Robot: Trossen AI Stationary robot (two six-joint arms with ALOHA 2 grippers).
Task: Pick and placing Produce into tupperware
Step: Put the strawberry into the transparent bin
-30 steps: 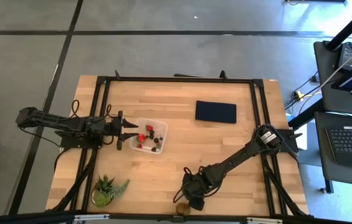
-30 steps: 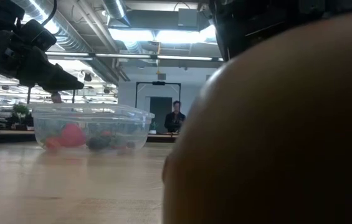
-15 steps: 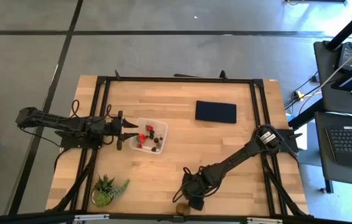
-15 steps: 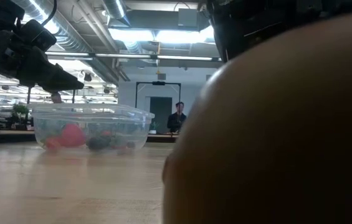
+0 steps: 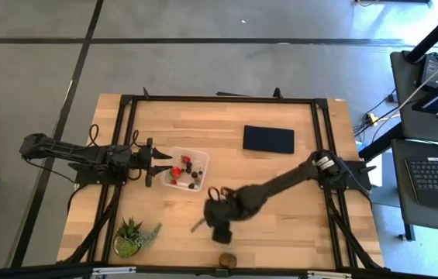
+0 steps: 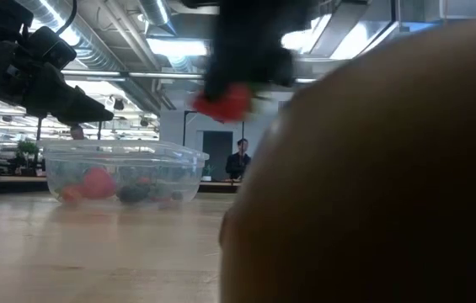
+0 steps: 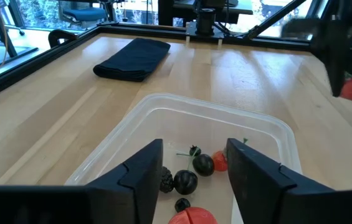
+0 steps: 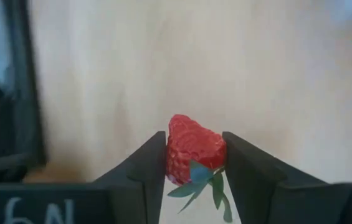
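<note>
Right gripper clamped on a strawberry, up off the tabletop just beside the tupperware. Left gripper hovering, parted and empty, at the tupperware's other side, over dark berries and red fruit inside. Brown kiwi alone at the tabletop's near edge, well apart from the tupperware.
</note>
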